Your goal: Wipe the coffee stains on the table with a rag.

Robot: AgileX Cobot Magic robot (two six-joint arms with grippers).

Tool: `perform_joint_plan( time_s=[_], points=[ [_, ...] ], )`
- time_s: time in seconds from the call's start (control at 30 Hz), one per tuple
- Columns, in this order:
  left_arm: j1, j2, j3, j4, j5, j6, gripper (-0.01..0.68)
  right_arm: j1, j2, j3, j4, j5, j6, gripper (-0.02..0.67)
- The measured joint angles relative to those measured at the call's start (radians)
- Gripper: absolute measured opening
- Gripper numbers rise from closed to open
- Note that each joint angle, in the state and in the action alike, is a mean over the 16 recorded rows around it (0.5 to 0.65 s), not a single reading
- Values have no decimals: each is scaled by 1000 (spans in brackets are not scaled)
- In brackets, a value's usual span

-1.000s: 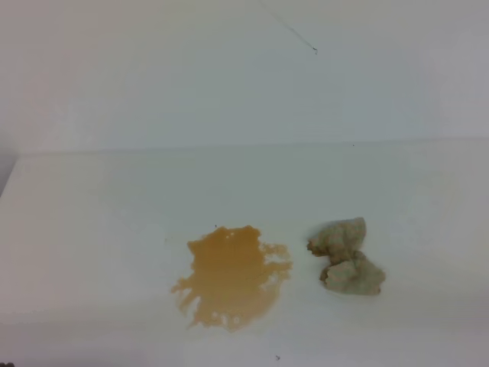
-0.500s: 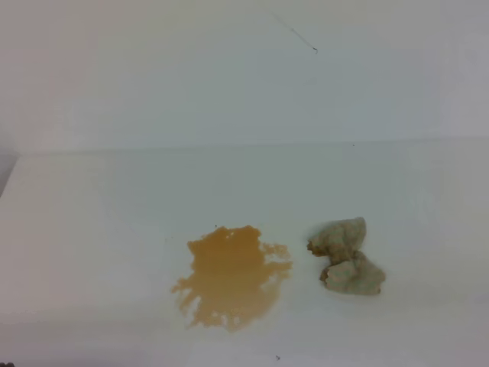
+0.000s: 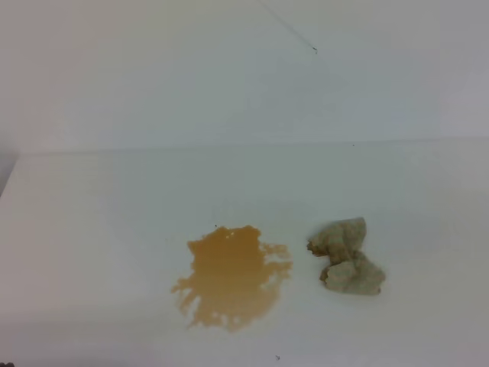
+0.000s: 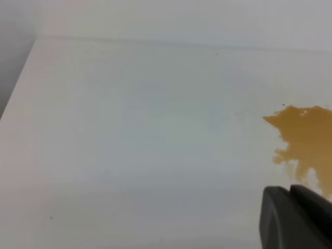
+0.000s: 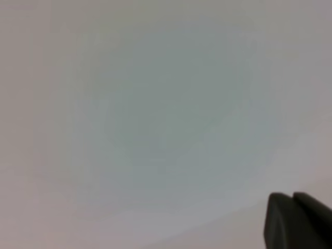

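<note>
Both jaws are sitting together: the left gripper and right gripper are gripping nothing. On the table, the rag is lying just right of the coffee stains, apart from them.
</note>
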State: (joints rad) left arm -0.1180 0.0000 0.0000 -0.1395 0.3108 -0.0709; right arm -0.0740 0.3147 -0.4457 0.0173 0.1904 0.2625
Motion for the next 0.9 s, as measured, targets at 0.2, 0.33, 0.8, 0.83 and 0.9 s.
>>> perform_joint_plan(
  time_s=[0.2, 0.33, 0.8, 0.83, 0.9],
  points=[
    [0, 0, 0, 0, 0, 0, -3, 7, 230, -139, 154, 235, -186, -3],
    [0, 0, 0, 0, 0, 0, -3, 12, 364, -202, 323, 327, -363, -3],
    [0, 0, 0, 0, 0, 0, -3, 70, 759, -411, 669, 561, -936, 14],
    [0, 0, 0, 0, 0, 0, -3, 87, 789, -433, 647, 581, -941, 18],
    [0, 0, 0, 0, 0, 0, -3, 124, 849, -478, 591, 613, -925, 26]
  ],
)
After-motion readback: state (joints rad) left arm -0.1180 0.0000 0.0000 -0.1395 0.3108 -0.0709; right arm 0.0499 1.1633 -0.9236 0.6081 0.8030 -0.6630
